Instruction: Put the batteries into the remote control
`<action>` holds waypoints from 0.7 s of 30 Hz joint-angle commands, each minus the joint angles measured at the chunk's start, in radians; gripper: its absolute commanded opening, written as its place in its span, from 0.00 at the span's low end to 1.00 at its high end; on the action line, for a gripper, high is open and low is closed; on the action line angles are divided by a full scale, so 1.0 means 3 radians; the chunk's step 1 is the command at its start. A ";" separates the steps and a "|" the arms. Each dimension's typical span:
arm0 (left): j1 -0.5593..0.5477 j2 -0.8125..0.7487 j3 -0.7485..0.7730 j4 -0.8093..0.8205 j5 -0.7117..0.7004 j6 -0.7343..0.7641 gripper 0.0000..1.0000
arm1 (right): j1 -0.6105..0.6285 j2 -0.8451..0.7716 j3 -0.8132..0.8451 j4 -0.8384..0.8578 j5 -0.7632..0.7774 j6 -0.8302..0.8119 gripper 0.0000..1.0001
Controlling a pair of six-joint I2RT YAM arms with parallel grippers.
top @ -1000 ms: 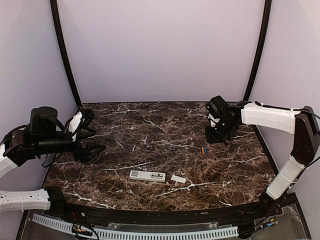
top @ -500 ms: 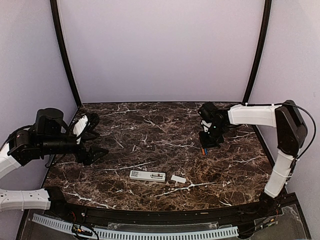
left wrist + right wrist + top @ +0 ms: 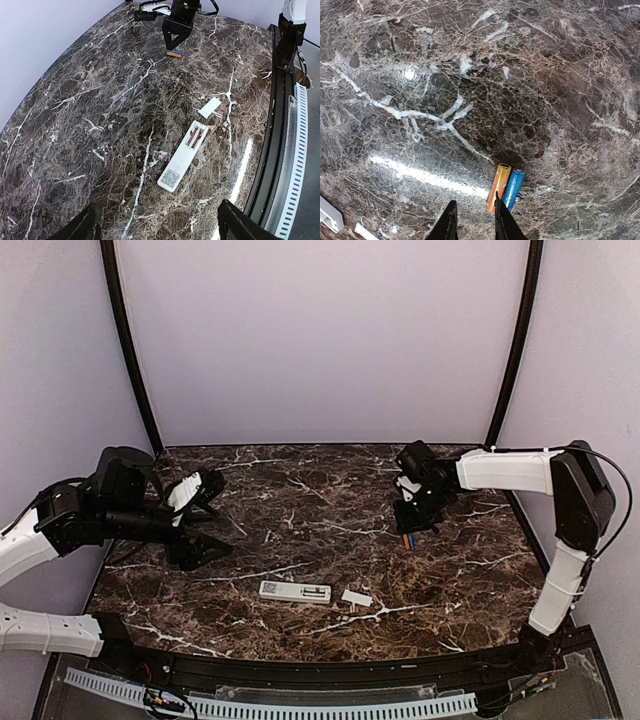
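From my station I saw the left gripper (image 3: 212,521) hanging over the left side of the marble table (image 3: 300,480), fingers spread wide and empty. It was well apart from the remote control (image 3: 295,591), which lay back-up near the front edge with its battery recess uncovered and a small white cover (image 3: 356,597) just beside it. The right gripper (image 3: 474,214) hovered low over the batteries (image 3: 505,191), orange and blue, touching side by side toward the table's right; its fingers stood narrowly parted, grasping nothing.
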 commanded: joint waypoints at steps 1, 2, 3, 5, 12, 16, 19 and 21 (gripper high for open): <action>0.0008 0.0024 0.0084 0.0166 0.0122 0.0129 0.80 | -0.0014 -0.0002 0.0060 0.0023 0.0037 -0.0099 0.25; 0.0008 0.0018 0.0047 0.0238 0.0111 0.0137 0.80 | -0.0015 0.0015 0.0085 -0.0001 0.0054 -0.0113 0.25; 0.0008 0.0016 -0.0028 0.0412 0.0097 0.0137 0.81 | -0.0018 0.0028 0.0120 -0.0036 0.0090 -0.0126 0.26; 0.0008 0.0057 -0.0118 0.0675 0.0064 0.0096 0.82 | -0.0018 0.0036 0.0174 -0.0110 0.0179 -0.0150 0.26; 0.0008 0.0478 0.0080 0.1173 0.0032 0.0202 0.86 | -0.0018 0.0124 0.0297 -0.0318 0.0225 -0.0045 0.24; 0.0013 0.0817 0.0265 0.1188 -0.0004 0.0188 0.87 | -0.0016 0.0135 0.0257 -0.0403 0.0263 0.0073 0.22; 0.0016 0.0953 0.0322 0.1227 0.0093 0.0134 0.87 | -0.0021 0.0081 0.0168 -0.0402 0.0322 0.0120 0.20; 0.0018 0.1030 0.0337 0.1246 0.0146 0.0127 0.87 | -0.0039 0.0072 0.0120 -0.0397 0.0295 0.0124 0.17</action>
